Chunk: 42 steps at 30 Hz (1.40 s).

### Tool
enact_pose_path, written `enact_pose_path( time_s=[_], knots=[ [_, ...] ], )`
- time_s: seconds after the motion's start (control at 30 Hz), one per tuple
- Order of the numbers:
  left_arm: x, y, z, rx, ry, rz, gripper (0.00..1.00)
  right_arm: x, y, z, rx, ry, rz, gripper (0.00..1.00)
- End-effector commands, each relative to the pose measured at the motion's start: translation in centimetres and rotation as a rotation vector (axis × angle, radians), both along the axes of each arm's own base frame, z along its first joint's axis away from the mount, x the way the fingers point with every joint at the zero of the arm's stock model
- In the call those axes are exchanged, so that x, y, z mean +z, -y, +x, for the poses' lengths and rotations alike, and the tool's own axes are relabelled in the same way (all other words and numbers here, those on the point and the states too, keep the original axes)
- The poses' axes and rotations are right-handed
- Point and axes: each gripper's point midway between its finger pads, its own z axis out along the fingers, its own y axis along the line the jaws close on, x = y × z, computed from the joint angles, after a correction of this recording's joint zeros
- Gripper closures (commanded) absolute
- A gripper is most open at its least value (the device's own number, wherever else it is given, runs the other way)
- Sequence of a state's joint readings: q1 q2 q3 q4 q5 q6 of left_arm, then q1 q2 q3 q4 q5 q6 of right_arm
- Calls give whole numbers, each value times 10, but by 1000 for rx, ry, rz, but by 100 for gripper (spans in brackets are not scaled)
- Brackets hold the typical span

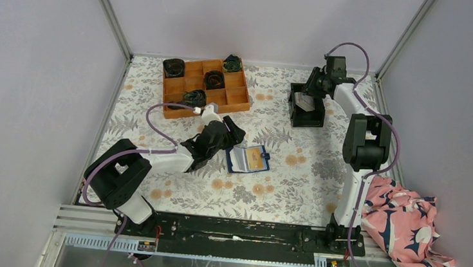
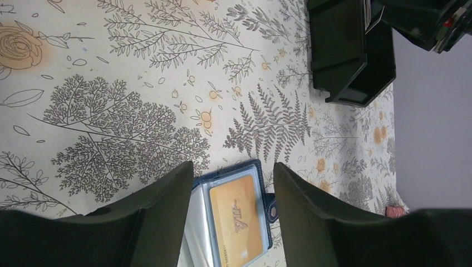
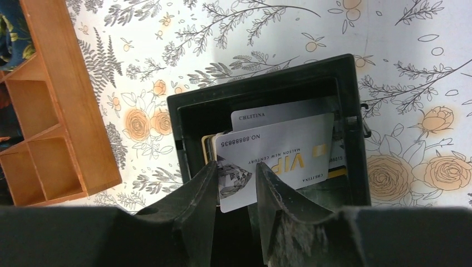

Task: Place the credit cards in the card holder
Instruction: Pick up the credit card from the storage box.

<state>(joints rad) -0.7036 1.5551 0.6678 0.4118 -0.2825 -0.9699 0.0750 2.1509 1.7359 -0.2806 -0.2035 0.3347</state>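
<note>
The card holder (image 1: 248, 159) lies open on the floral tablecloth, with a yellow-orange credit card (image 1: 255, 159) in a clear sleeve. My left gripper (image 1: 232, 135) hovers at its left edge, open; in the left wrist view its fingers (image 2: 167, 194) straddle the card holder (image 2: 257, 167) and the yellow card (image 2: 236, 219). My right gripper (image 1: 306, 102) reaches into the black bin (image 1: 306, 119). Its jaws (image 3: 236, 164) stand a narrow gap apart around the corner of a leaning silver credit card (image 3: 284, 153). More cards (image 3: 278, 114) stand behind it.
An orange compartment tray (image 1: 206, 82) with dark rolled items sits at the back left, its edge beside the bin (image 3: 50, 100). A pink patterned cloth (image 1: 407, 223) lies off the table's right front. The black bin (image 2: 345, 50) shows far ahead of the left gripper.
</note>
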Motion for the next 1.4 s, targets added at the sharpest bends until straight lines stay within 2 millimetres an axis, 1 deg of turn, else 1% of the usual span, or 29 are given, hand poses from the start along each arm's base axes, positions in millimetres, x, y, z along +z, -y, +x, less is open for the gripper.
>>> enact_pose_path(
  time_s=[0.0,0.17,0.2,0.3,0.37,0.67,0.83,0.87,0.97,1.03,1.13,1.23,1.3,1.37],
  knots=[
    [5,1,4,3,27,-30,38,45,-13,-2,28,78,32,63],
    [4,1,3,0,24,-34,38,45,-12,-4,26,74,23,64],
    [5,1,4,0,25,-36,38,46,-12,-4,26,77,22,65],
    [5,2,3,-3,25,-40,38,47,-11,-6,26,77,17,76],
    [4,2,4,-2,23,-42,38,48,-9,-8,24,77,9,80],
    [7,5,3,-8,24,-63,38,64,2,-19,1,96,-41,84],
    [14,8,1,-25,40,-85,38,68,10,-28,-18,95,-80,89],
    [16,7,1,-28,47,-85,38,65,13,-33,-26,86,-92,91],
    [26,8,-1,-44,73,-98,37,63,19,-46,-35,81,-116,99],
    [35,10,-3,-66,97,-113,37,66,20,-55,-41,88,-130,100],
    [49,9,-7,-86,130,-126,37,77,18,-70,-43,110,-140,100],
    [66,8,-13,-115,176,-136,37,87,9,-90,-21,132,-124,100],
    [76,7,-17,-136,203,-137,37,109,0,-110,1,186,-101,100],
    [84,6,-22,-157,227,-140,37,117,-11,-131,39,208,-77,100]
  ],
)
